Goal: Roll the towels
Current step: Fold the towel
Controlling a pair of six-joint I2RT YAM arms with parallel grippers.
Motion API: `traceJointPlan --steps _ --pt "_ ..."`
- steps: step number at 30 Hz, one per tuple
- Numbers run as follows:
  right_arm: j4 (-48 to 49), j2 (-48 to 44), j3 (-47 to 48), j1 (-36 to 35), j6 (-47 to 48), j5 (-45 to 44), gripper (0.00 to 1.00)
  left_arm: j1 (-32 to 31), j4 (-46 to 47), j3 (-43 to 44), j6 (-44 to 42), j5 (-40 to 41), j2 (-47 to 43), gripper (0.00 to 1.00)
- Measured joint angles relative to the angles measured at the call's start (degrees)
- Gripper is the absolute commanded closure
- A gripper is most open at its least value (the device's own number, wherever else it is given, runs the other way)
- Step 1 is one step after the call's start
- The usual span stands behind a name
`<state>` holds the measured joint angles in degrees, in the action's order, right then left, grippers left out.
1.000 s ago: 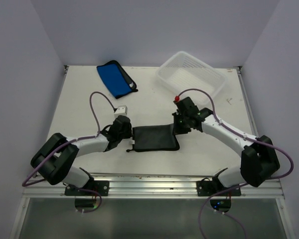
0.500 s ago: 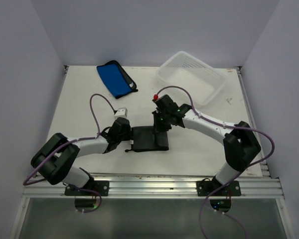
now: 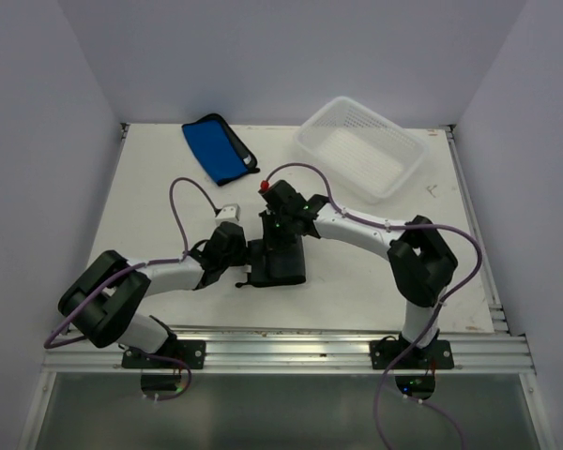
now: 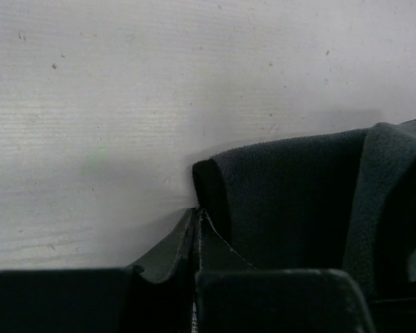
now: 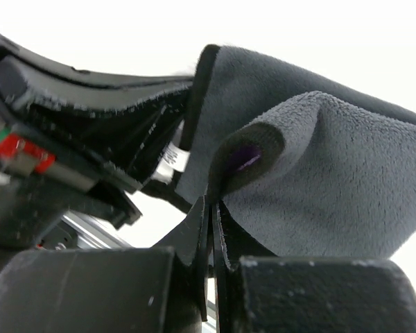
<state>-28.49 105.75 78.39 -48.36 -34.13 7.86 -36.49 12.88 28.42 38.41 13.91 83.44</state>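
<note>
Top external view: I had the purple and black towel (image 3: pixel 286 267) lying mid-table, just ahead of the arm bases, doubled over on itself into a short dark block. My left gripper (image 3: pixel 247 262) was at its left edge. My right gripper (image 3: pixel 280 240) was down on its far edge, with that arm reaching across from the right. The blue towel (image 3: pixel 216 147) with its black edging lay flat at the far left of the table (image 3: pixel 159 197), well apart from both arms. The white perforated basket (image 3: pixel 361 150) sat at the far right.

On the left wrist camera, the jaws were pressed together, with a thin flap of the dark cloth pinched between them. Just beyond the fingertips the towel rose in a rounded fold, resting on the pale tabletop.

On the right wrist camera, the jaws were clamped too, biting the cloth where it curled into a small loop. A glint of purple showed inside that curl, and the grey fleece spread away to the right.
</note>
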Motion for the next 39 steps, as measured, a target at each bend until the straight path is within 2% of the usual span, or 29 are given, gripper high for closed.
traceJointPlan --steps 19,22,23,26,29,39 --pt "0.9 7.9 4.7 -1.3 -1.9 1.2 0.99 0.0 0.5 -0.2 0.0 -0.3 0.0 1.0" --pt "0.8 8.8 5.4 -1.3 -1.9 1.2 0.91 0.0 0.8 -0.3 0.0 -0.3 0.0 1.0" --pt "0.7 9.1 5.6 -1.3 -1.9 1.1 0.8 0.0 0.9 -0.3 -0.1 -0.3 0.0 1.0" --pt "0.6 9.8 6.1 -1.4 -2.1 1.1 0.66 0.0 1.2 -0.7 -0.1 -0.3 -0.1 1.0" --pt "0.6 10.1 6.6 -1.5 -2.2 1.0 0.57 0.0 1.3 -0.7 -0.1 -0.3 -0.1 1.0" --pt "-1.1 10.1 9.1 -1.4 -1.7 -0.9 0.54 0.0 1.1 -1.0 -0.1 -0.2 -1.0 1.0"
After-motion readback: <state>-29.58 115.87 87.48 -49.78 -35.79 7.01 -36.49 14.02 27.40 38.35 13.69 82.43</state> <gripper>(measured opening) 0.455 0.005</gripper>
